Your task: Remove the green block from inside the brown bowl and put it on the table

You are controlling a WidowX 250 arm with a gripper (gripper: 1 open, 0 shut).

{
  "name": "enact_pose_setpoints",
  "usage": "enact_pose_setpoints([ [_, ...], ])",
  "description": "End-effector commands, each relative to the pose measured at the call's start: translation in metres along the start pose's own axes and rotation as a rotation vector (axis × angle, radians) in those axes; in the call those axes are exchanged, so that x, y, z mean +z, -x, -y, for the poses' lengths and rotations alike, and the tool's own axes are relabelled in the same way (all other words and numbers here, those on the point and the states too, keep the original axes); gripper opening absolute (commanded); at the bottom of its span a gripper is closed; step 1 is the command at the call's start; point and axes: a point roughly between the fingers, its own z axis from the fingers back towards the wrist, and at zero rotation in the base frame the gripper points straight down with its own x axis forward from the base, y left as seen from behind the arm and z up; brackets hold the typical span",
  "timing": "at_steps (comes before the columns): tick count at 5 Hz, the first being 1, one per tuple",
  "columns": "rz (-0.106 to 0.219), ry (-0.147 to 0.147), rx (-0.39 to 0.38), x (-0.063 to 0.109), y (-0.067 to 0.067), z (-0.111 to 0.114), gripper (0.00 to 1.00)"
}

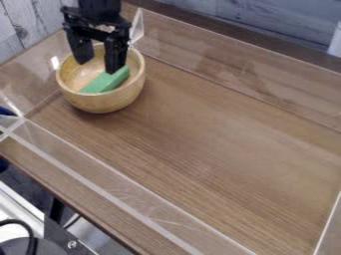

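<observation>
Camera view has my gripper (100, 55) spread wide and pointing straight down, holding nothing, right above the brown bowl (102, 96). The green block (107, 80) lies slantwise inside the bowl, just beneath my fingertips, partly hidden behind them. Bare table (213, 139) stretches off to the right of the hand. My worry: the bar sits angled, so if my fingers aren't square across it, they may pinch a corner and flip it, or a finger could catch the thick rim and shove the bowl
</observation>
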Motion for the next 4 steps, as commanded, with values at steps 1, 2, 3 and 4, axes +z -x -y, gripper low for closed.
enact_pose_setpoints([
  [1, 0.051, -0.036, 0.020, 0.004, -0.012, -0.013, 1.00],
  [2, 0.043, -0.038, 0.029, -0.009, -0.017, -0.017, 1.00],
  [3, 0.041, -0.037, 0.042, -0.018, -0.024, -0.022, 1.00],
  [4, 0.037, -0.033, 0.048, -0.026, -0.027, -0.025, 1.00],
])
